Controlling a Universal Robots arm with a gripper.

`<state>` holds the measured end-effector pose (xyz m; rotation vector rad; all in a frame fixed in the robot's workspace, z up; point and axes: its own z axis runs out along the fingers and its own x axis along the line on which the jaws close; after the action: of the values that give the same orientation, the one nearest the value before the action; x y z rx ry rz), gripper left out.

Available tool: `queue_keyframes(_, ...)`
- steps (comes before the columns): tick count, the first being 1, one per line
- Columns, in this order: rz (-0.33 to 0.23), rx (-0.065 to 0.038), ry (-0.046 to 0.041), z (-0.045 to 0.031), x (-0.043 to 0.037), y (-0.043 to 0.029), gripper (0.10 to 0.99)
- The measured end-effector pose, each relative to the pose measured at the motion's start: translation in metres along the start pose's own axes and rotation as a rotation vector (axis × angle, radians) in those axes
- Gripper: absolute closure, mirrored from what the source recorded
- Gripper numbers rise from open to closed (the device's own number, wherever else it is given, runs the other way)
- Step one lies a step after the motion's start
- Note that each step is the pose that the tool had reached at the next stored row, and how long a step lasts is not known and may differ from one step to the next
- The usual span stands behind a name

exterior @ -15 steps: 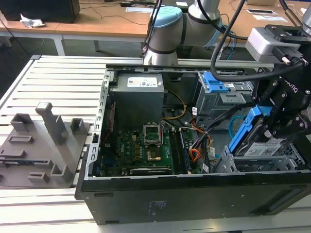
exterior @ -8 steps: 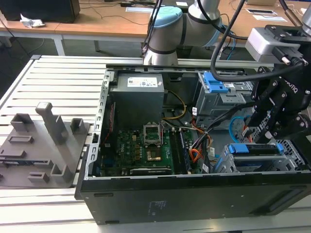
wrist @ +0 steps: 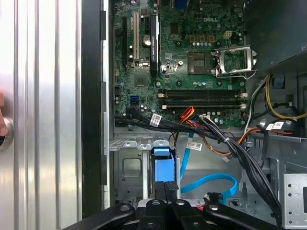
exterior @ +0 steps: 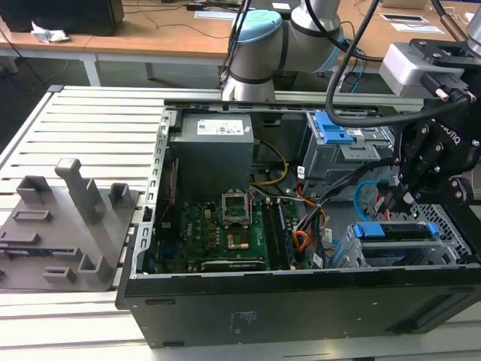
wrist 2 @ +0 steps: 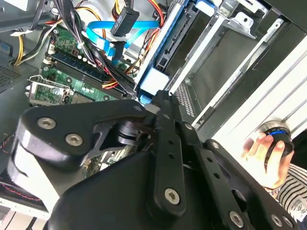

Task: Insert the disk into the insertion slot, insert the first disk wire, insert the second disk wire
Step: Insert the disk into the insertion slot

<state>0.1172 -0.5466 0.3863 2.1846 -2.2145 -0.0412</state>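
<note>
Hanging just abv disk (exterior: 394, 231) in slot (exterior: 440, 214): gripper (exterior: 403, 197).

In the exterior view, the disk (exterior: 396, 232) sits in the insertion slot (exterior: 449, 226) at the case's (exterior: 301, 308) end on the exterior view's right. The taller cage (exterior: 342, 154) stands behind it, the motherboard (exterior: 218, 233) to its left.

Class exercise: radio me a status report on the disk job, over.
Gripper fingers together, tips at blue-framed silver hard drive. Drive sits in low grey perforated cage. Alongside, thin light-blue flat cable loops.
</note>
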Motion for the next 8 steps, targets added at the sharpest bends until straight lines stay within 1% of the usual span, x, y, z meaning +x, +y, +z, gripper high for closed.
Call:
queue_keyframes(1,0.000,0.000,0.0000,0.0001,0.0000,0.0000,0.969)
queue_keyframes(2,0.000,0.000,0.0000,0.0000,0.0000,0.0000,0.980)
queue_keyframes(8,0.000,0.000,0.0000,0.0003,0.0000,-0.0001,0.980)
